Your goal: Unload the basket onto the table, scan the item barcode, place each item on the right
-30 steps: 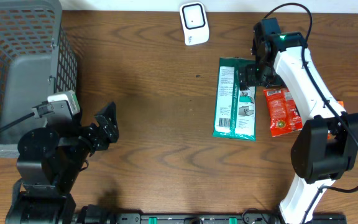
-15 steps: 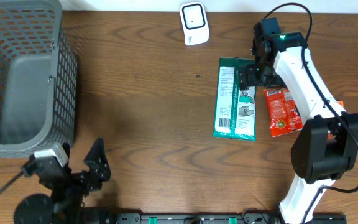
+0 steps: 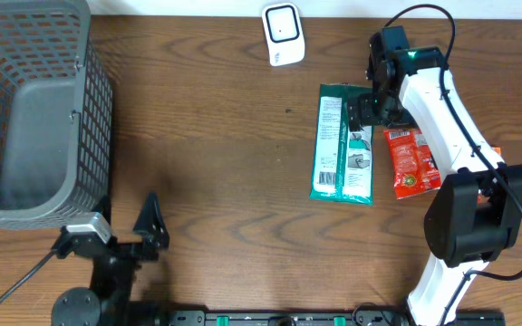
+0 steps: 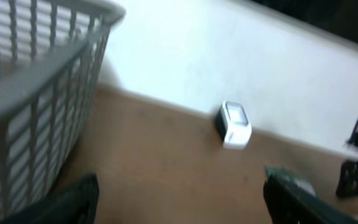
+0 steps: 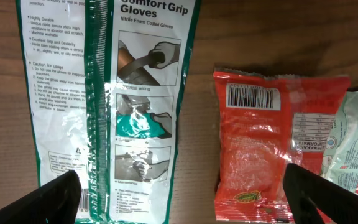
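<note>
Glove packet [image 3: 343, 143], the green one, lies flat on the counter [image 3: 216, 136], and a red packet [image 3: 412, 161] lies just beside it on the right. Nothing is lifted, so I judge the task is only at its beginning. My right pincer [image 3: 364, 109] hovers above the upper end of the two packets with its fingers spread wide, grasping nothing. In the right wrist view a barcode [image 5: 252, 96] is clear on top of the red packet; on the green one I think I see one low on the white strip, but it is too small to be sure. The scanner [image 3: 282, 34] stands well apart at the far edge. My left pincer [image 3: 149, 225] is released and empty too, near the basket [image 3: 98, 100]. Picking up an item and showing its code to the scanner are both left to do.
</note>
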Robot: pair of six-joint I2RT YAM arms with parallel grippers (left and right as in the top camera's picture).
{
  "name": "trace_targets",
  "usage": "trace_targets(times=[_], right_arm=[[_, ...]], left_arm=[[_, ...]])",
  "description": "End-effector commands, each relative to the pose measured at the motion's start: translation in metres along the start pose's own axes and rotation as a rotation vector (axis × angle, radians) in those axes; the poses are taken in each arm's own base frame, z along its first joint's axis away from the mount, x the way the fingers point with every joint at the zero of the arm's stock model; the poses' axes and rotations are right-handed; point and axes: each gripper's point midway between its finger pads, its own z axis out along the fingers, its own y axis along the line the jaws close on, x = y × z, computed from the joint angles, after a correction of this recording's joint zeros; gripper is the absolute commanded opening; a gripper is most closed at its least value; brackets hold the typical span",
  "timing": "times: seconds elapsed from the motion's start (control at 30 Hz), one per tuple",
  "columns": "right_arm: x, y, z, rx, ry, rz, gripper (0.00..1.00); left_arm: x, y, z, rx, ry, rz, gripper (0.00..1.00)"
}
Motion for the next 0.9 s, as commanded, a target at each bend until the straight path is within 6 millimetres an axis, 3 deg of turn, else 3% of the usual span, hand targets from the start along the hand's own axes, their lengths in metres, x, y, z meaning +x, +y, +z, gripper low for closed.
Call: trace_targets(times=[0.0,0.1,0.27,0.5,0.63,0.87], right_arm=[[-0.006,-0.003,-0.012,-0.005,-0.035,0.014,0.99],[-0.006,-0.003,-0.012,-0.005,-0.035,0.014,0.99],[-0.006,-0.003,-0.012,-0.005,-0.035,0.014,0.99],[-0.005,-0.003,-0.012,-0.005,-0.034,0.014,0.99],[-0.006,-0.003,-0.012,-0.005,-0.035,0.014,0.99],[-0.006,-0.003,-0.012,-0.005,-0.035,0.014,0.99]], left_arm=[[-0.042,-0.015,0.009,0.094,-0.259,0.033,0.86],[-0.063,-0.022,0.007,0.157,-0.444,0.05,0.86],[-0.05,-0.017,0.015,0.175,-0.499,0.055,0.86],[-0.001,0.002,0.039,0.133,-0.377,0.044,0.86],[0.042,0.019,0.054,0.074,-0.206,0.029,0.86],[0.107,0.042,0.059,-0.015,0.063,0.089,0.86]])
